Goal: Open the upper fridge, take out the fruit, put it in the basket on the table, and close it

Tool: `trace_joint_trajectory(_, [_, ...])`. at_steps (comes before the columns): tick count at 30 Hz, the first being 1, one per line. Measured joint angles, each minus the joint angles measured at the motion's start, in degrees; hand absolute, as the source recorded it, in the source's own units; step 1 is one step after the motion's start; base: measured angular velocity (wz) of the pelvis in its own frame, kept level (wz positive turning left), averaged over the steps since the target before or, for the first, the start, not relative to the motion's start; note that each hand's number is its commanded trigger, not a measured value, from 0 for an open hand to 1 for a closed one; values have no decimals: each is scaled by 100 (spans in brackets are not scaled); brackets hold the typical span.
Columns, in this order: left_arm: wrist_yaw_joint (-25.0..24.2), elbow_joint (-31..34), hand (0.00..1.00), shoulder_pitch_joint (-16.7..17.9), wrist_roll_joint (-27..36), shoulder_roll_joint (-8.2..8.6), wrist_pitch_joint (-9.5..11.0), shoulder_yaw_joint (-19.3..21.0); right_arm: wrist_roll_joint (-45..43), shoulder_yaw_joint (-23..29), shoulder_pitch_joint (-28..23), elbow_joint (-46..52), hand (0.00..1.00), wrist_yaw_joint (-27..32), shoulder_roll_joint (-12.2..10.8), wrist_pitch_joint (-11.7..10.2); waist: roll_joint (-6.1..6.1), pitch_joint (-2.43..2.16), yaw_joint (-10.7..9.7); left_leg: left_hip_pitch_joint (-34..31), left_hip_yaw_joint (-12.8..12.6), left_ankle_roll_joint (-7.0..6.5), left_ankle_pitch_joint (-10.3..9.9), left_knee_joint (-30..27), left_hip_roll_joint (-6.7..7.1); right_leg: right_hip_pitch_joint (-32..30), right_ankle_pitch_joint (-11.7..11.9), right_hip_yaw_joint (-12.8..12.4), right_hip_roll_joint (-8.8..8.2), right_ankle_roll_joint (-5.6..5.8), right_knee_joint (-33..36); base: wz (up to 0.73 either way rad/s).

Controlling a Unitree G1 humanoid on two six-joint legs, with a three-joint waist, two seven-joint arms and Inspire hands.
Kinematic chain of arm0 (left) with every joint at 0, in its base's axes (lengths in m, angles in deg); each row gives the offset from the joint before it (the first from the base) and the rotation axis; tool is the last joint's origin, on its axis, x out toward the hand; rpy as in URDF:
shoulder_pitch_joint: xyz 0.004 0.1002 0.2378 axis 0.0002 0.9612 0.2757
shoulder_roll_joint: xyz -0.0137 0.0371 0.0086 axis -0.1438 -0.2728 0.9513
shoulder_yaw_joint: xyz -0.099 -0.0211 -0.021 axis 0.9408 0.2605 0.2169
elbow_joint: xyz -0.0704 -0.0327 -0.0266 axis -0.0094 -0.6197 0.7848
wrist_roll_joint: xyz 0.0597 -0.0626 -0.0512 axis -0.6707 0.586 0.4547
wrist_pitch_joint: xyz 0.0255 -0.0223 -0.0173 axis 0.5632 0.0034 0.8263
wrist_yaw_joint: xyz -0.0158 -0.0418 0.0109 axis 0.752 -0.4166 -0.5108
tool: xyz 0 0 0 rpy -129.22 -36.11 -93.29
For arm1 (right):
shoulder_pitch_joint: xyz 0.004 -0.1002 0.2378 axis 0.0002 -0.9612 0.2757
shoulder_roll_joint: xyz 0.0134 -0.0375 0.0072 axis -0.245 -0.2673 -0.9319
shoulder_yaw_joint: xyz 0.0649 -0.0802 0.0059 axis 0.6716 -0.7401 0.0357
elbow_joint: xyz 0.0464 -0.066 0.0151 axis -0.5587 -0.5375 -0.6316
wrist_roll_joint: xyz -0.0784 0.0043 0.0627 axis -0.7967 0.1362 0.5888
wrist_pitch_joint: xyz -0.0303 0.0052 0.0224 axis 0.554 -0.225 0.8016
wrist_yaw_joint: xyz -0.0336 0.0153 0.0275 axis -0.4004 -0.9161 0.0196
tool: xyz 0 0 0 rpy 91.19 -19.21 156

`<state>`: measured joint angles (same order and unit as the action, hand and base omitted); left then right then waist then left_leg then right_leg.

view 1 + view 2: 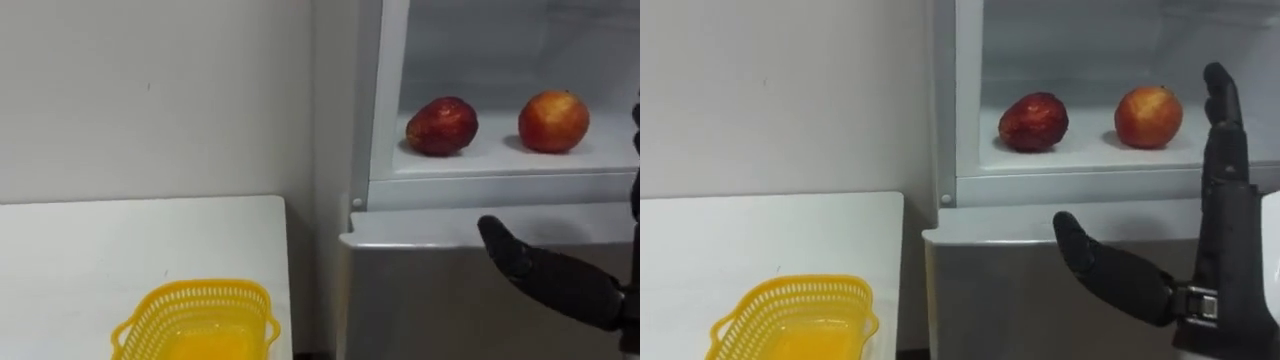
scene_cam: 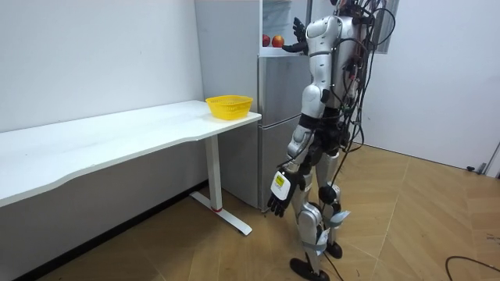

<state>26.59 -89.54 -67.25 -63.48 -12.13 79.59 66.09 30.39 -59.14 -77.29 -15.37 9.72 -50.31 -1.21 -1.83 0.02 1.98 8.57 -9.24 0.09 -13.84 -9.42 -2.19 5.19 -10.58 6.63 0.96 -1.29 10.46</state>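
The upper fridge compartment (image 1: 480, 190) stands open. On its white shelf lie a dark red fruit (image 1: 441, 125) on the left and an orange-red fruit (image 1: 553, 121) to its right, also seen as the dark red fruit (image 1: 1033, 121) and the orange-red fruit (image 1: 1148, 116). My right hand (image 1: 1225, 265) is raised in front of the fridge, just right of the orange-red fruit and nearer to me than the shelf. It is open, fingers straight up and thumb spread to the left, holding nothing. My left hand (image 2: 277, 199) hangs at my side, fingers relaxed.
A yellow mesh basket (image 1: 195, 320) sits empty at the right end of the white table (image 1: 100, 250), left of the fridge. The grey lower fridge door (image 1: 420, 300) is closed. I stand close in front of the fridge (image 2: 273, 117).
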Motion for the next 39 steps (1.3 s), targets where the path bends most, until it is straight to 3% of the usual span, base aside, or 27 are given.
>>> trace_joint_trajectory(6, [-57,143,0,51,-282,2,-154,83,234,48,491,-569,0,-1,186,79,-82,1,15,-15,54,0,0,-27,11,73,4,75,-19,-5,-56,5])
trace_joint_trajectory(11, [-178,263,0,-40,-495,3,-303,137,361,168,849,-954,0,-65,186,391,-99,1,59,5,147,0,1,-34,29,113,4,159,-38,-5,-68,9])
trace_joint_trajectory(13, [-232,306,0,-48,-498,2,-335,141,393,236,935,-1028,0,-65,187,408,-104,3,163,12,170,0,1,-34,31,155,4,164,-39,-4,-82,0])
trace_joint_trajectory(18, [-373,341,0,-45,-514,2,-342,135,403,227,1134,-1060,0,-197,234,459,-137,15,203,-1,215,0,2,-35,46,175,-2,233,-58,4,-101,7])
trace_joint_trajectory(24, [-396,318,0,-19,-596,-12,-356,135,579,227,1642,-1394,0,-242,617,569,-211,36,304,-4,475,-4,4,-36,83,236,-18,379,-89,26,-87,13])
trace_joint_trajectory(26, [-400,322,0,6,-662,-12,-368,136,596,229,1876,-1676,0,-236,623,562,-231,27,325,22,479,-4,4,-51,78,249,-18,383,-83,26,-87,8])
trace_joint_trajectory(31, [-417,369,0,12,-756,-12,-382,164,625,235,2281,-2224,0,-167,659,566,-284,62,420,-25,574,-4,4,-160,76,280,-18,465,-94,26,-83,7])
trace_joint_trajectory(39, [-520,506,0,14,-757,-14,-428,250,629,244,2409,-2516,0,-162,708,566,-338,30,487,-112,673,-4,4,-229,92,278,-17,595,-116,25,-80,8])
